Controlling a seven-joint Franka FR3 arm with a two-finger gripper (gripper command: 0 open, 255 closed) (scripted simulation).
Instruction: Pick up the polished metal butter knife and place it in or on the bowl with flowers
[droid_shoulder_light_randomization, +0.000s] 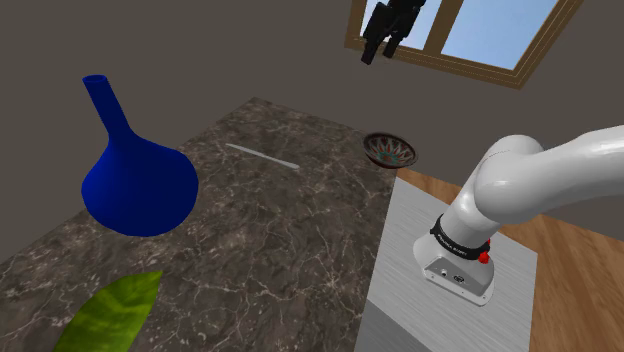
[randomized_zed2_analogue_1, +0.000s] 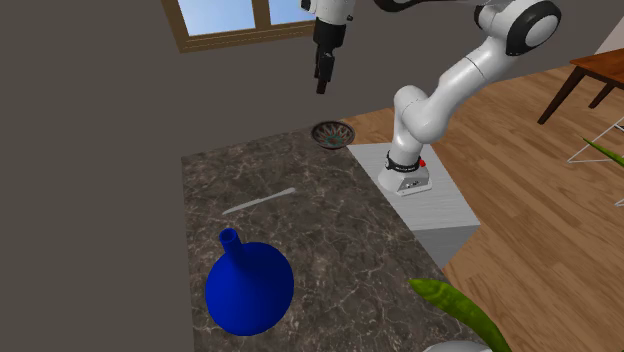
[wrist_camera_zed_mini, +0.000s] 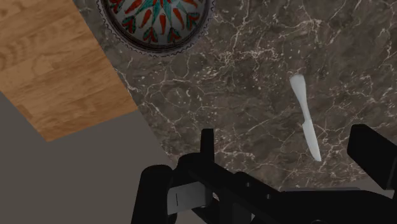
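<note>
Since the dark marbled counter (droid_shoulder_light_randomization: 280, 230) is hard and flat, a descent judged too deep would jam my fingertips into it. The big blue vase (droid_shoulder_light_randomization: 135, 180) stands close enough to my target that a wide swing could topple it. The flower-patterned bowl (droid_shoulder_light_randomization: 391, 151) sits at the counter's corner beside my stand. My end effector (droid_shoulder_light_randomization: 380, 50) hangs high above that corner, fingers spread wide, holding nothing. The thin metal butter knife (wrist_camera_zed_mini: 305, 124) lies flat on the counter, well below me, between bowl and vase; it is so low that my fingers may skate over it
</note>
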